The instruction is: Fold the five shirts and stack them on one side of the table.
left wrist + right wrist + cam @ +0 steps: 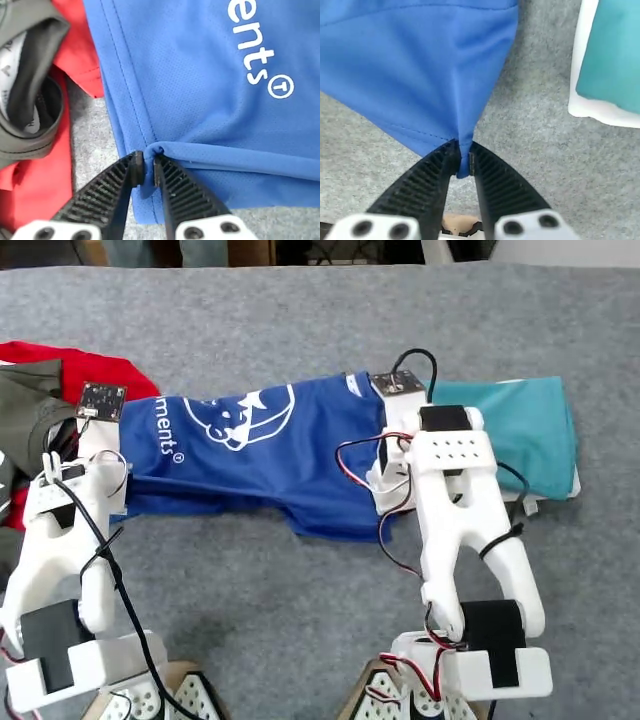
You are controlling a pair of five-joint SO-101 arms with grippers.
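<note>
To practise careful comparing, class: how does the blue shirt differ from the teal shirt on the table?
The blue shirt lies stretched out mid-table; the teal shirt sits folded at one end. The left gripper and right gripper each pinch the blue shirt; neither holds the teal shirt. The blue shirt bears white print; the teal shirt shows none. Both rest on the grey table.

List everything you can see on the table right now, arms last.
blue shirt: one, blue with white print, spread across the middle
teal shirt: one, teal, folded, right side
white shirt: one, white, under the teal shirt, edge showing
red shirt: one, red, left edge
dark grey shirt: one, dark grey, bunched partly on the red shirt
table: one, grey cover
left gripper: one, black fingers, shut on the blue shirt's edge
right gripper: one, black fingers, shut on the blue shirt's corner
</note>
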